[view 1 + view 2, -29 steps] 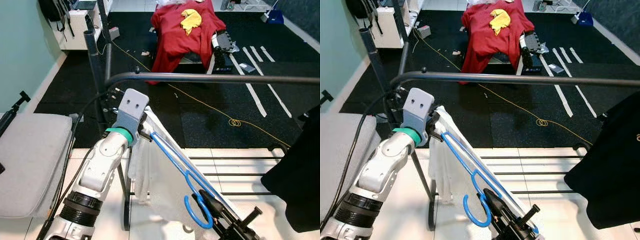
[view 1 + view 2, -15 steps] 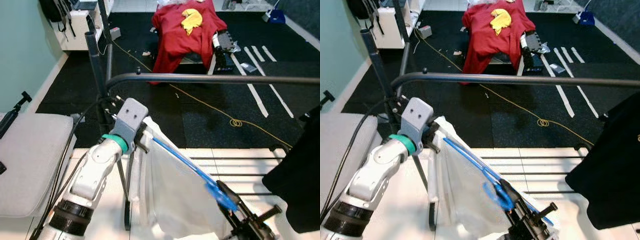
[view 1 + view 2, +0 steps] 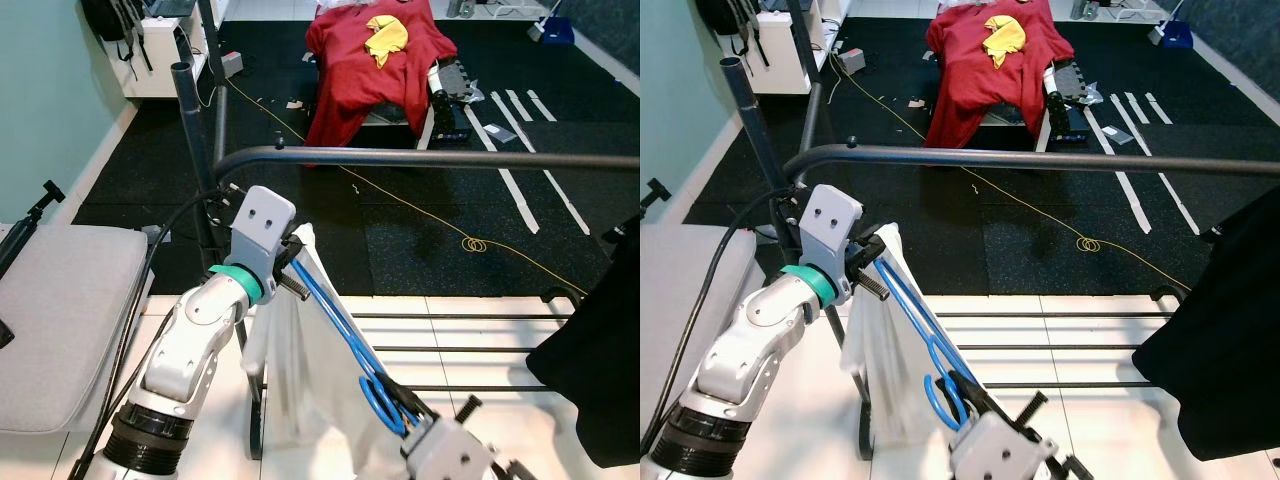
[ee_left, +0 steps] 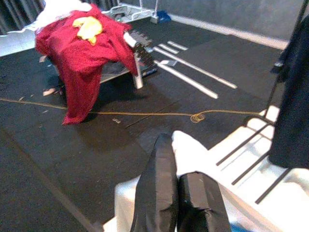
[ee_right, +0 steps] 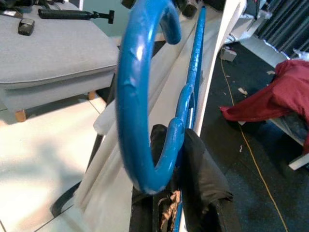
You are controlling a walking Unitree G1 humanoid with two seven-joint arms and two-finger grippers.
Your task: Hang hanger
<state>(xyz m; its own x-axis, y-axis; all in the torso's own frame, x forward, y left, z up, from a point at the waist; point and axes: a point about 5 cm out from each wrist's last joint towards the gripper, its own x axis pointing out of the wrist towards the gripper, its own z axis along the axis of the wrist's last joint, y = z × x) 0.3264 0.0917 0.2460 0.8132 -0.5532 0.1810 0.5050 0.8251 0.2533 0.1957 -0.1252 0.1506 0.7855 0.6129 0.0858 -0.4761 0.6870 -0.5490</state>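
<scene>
The blue hanger has a white cloth on it and is held low, in front of the dark rail, which runs across at about 12 o'clock from it. It is not on the rail yet.

The left claw is pressed shut on the cloth at the top end of the hanger, at about 10 o'clock from the hook. In the left wrist view its two black fingers squeeze together with white cloth between them. The right claw pinches the hanger's neck just under the big blue hook, down at about 5 o'clock from the left claw.

To do this step well, I think both claws should lift together so the hanger stays steady. The hook's open side should be turned to face the rail, go up above it, then come down over it. Keep the pinch tight until the hook sits on the rail. Stay away from the black garment hanging at 3 o'clock, or the cloth may snag.
</scene>
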